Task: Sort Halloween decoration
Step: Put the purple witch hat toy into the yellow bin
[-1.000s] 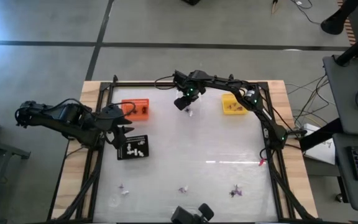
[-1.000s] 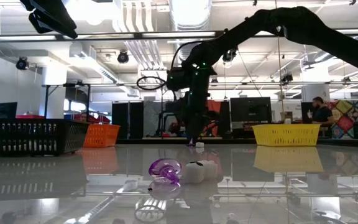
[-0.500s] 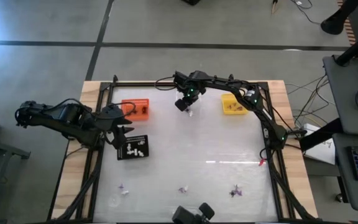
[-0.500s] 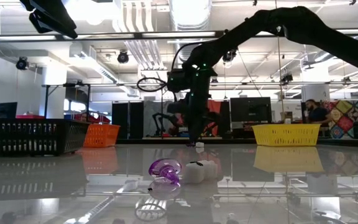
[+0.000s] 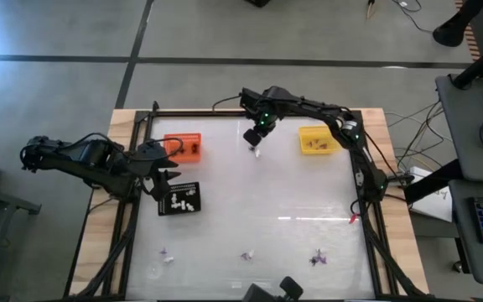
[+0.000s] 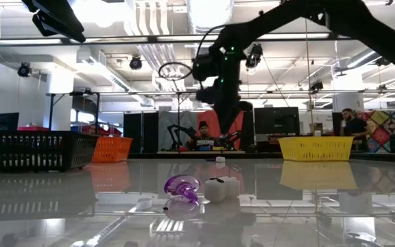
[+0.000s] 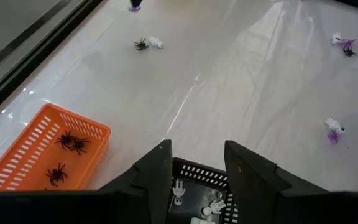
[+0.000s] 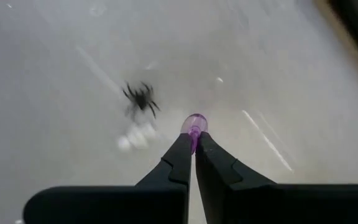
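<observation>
Glossy purple trinket (image 8: 194, 124) in right gripper (image 8: 193, 144)

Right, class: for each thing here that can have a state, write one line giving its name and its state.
Right gripper: lifted above the table, fingers shut on a purple trinket.
Left gripper: fingers open, empty, above the black tray.
Black tray: holds white trinkets.
Orange tray: holds black spiders.
Yellow tray: holds a few small pieces.
Black spider: loose on the table beside a white trinket.
</observation>
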